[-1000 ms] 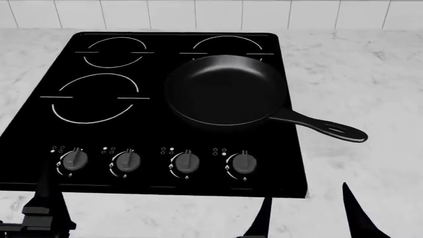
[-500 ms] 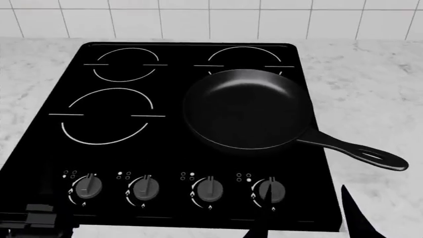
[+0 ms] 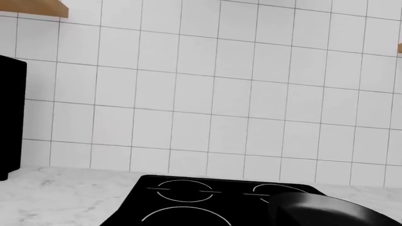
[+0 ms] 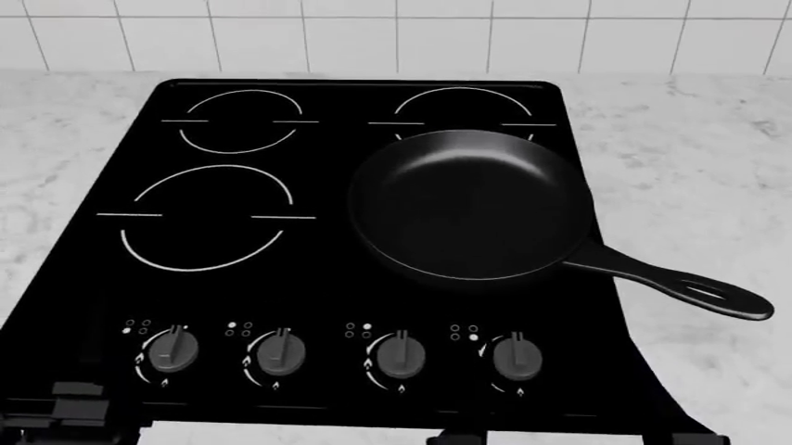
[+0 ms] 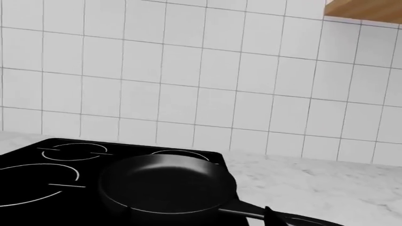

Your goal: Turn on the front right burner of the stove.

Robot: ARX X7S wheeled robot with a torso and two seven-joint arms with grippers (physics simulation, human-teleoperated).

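Black pan [image 4: 470,204] covering front right burner, knobs [image 4: 517,357] uncovered

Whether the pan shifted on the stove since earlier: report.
No. The pan still overlaps the rear right arcs of the stove; only the view moved.

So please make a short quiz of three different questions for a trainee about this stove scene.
1. True or false: the black round frying pan covers the front right cooking zone of the glossy black glass cooktop.
2. How many round grey knobs sit along the cooktop's front edge?
3. The pan's long black handle points toward: A) the white tiled wall; B) the robot's left; C) the robot's right and front.

Key: 1 true; 2 four; 3 C.
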